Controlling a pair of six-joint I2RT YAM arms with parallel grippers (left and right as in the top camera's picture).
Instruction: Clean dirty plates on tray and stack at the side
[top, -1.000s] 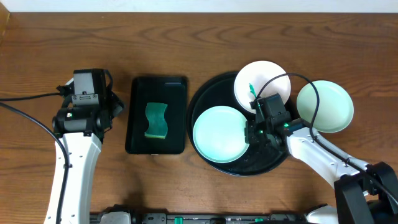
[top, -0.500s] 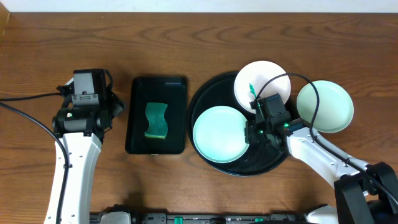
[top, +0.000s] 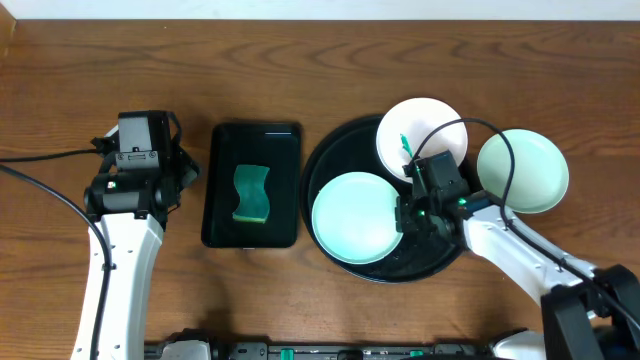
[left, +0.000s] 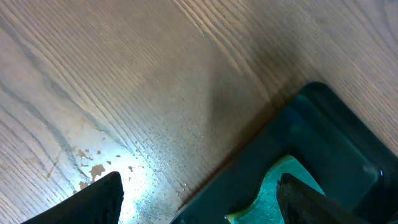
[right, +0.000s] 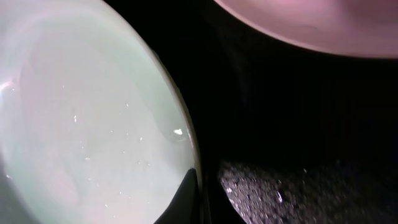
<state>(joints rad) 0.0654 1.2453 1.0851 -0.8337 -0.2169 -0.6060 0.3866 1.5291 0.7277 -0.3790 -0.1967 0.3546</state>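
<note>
The right end effector (top: 408, 213) is pinched shut on the right rim of a mint-green plate (top: 355, 217) lying in the round black tray (top: 318, 160). The right wrist view alone shows two dark fingertips, one on each side of that rim, beside wet specks on the tray floor. A white plate (top: 425, 125) rests at the tray's upper edge, and a second mint-green plate (top: 530, 170) sits on the surface (top: 120, 60) just right of the tray. The left end effector (left: 199, 208) is spread wide and empty; only its wrist view shows this, with the rectangular tray (left: 323, 124) and green sponge (left: 280, 186) ahead. Compared with a second ago, the gripped plate and right end effector have shifted very slightly rightward; the rest is unchanged.
</note>
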